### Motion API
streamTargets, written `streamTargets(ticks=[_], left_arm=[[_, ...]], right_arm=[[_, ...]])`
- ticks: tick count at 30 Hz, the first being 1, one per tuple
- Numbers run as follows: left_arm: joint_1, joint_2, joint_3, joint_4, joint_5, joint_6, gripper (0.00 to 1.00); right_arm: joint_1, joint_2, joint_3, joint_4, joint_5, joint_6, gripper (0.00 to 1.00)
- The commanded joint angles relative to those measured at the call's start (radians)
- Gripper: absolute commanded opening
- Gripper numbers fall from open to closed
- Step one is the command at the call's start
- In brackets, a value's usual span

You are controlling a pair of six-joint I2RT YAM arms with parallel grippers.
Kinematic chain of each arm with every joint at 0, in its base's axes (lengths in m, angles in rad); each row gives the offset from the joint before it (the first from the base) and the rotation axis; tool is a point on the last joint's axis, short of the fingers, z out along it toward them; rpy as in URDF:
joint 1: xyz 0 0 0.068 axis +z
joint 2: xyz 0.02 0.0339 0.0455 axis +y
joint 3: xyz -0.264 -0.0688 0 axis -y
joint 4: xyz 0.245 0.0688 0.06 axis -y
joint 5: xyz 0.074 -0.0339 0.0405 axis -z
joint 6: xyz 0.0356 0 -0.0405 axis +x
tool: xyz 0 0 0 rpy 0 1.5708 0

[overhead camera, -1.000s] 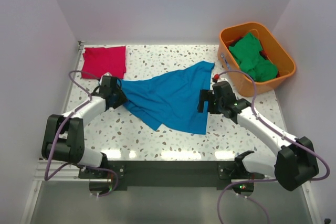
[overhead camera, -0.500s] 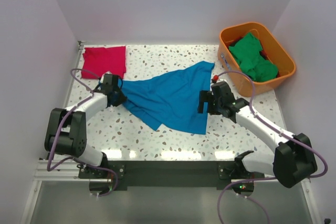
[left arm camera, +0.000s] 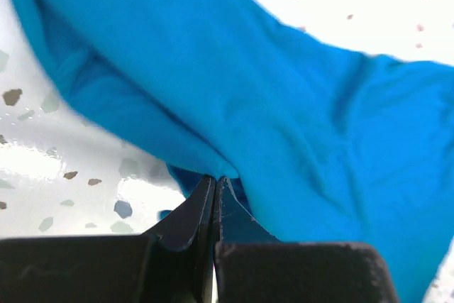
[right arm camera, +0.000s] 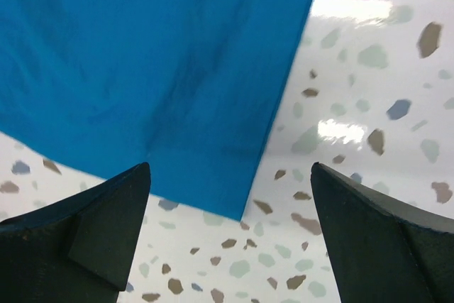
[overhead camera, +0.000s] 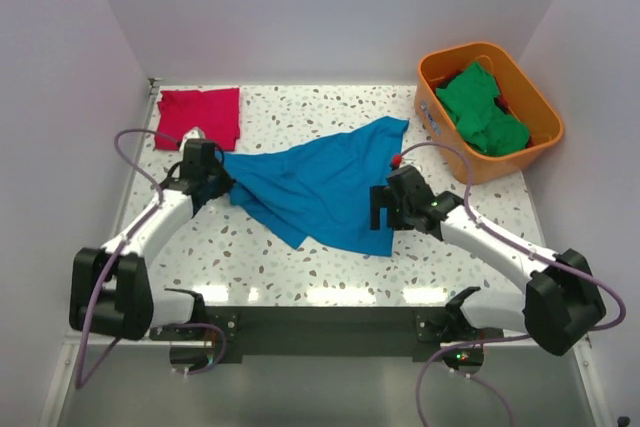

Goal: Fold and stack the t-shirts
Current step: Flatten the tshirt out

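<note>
The left gripper (left arm camera: 214, 184) pinches a thin fold of the bright blue cotton t-shirt (overhead camera: 320, 185), which may slip free. The right gripper (right arm camera: 228, 175) gapes wide, empty

Overhead camera looks down on the whole table (overhead camera: 300, 112); both wrist cameras closely face the blue t-shirt (overhead camera: 320, 182).

white left arm (overhead camera: 150, 229) and right arm (overhead camera: 497, 245), black joints, black fingers (right arm camera: 106, 225); lilac cables (overhead camera: 432, 145); tiny red part (overhead camera: 397, 160), perhaps a button.
</note>
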Motion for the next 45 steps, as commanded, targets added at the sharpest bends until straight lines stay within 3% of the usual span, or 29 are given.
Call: streamTargets(ticks=[1,10,18,23,26,27,28,31,38,45], left_arm=[[0.001,-0.166,-0.013,-0.033,-0.013,0.037,0.0],[0.001,-0.309,-0.018,-0.171,-0.05,0.046,0.0],[0.002,-0.307,-0.044,-0.222,-0.118,0.046,0.0],[0.009,-0.307,-0.055,-0.26,-0.139,0.013,0.0],[0.013,-0.296,-0.055,-0.274,-0.164,0.005,0.0],[0.016,-0.281,-0.053,-0.288,-0.18,0.002,0.0],[0.018,-0.272,-0.05,-0.294,-0.187,-0.003,0.0],[0.019,-0.25,-0.052,-0.289,-0.184,-0.009,0.0],[0.021,-0.292,0.033,-0.301,-0.15,0.005,0.0],[0.021,-0.476,0.25,-0.357,-0.09,0.049,0.0]], right_arm=[[0.135,0.019,0.031,-0.101,0.101,0.071,0.99],[0.302,0.069,-0.027,-0.138,0.138,0.199,0.9],[0.313,0.126,-0.04,-0.12,0.244,0.225,0.81],[0.304,0.265,-0.015,-0.058,0.273,0.268,0.75],[0.29,0.336,0.006,-0.071,0.302,0.288,0.55],[0.284,0.342,0.003,-0.071,0.313,0.289,0.34],[0.28,0.341,0.0,-0.071,0.319,0.291,0.27],[0.235,0.296,-0.013,-0.069,0.333,0.274,0.01],[0.146,0.004,0.065,-0.181,0.429,0.127,0.0],[0.118,-0.277,0.315,-0.244,0.549,0.009,0.0]])
